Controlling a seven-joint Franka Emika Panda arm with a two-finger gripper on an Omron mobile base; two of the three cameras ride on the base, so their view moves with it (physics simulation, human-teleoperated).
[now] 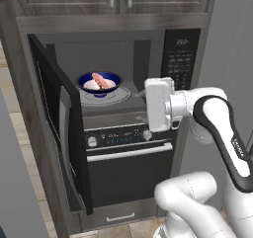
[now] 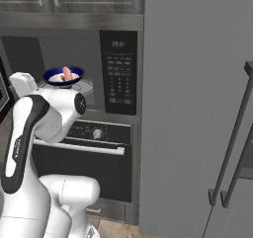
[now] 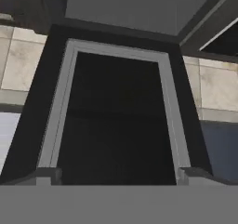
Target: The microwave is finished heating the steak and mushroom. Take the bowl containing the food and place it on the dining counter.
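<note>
**Inspector:** Bowl (image 1: 99, 83), where is it sitting?

**Operator:** I am seeing it resting on the round glass turntable (image 1: 121, 95) inside the microwave (image 1: 182, 54), left of the keypad panel. The steak (image 1: 99, 80) is lying in it; I cannot make out the mushroom.

**Inspector:** Microwave door (image 1: 62, 128)?

**Operator:** It is standing wide open, swung out to the left of the cavity. The oven (image 1: 129, 155) is sitting directly below the microwave.

**Inspector:** Gripper?

**Operator:** The hand is hovering in front of the microwave, right of the bowl and apart from it. I cannot tell how far the fingers are parted; I am seeing nothing between them.
</note>
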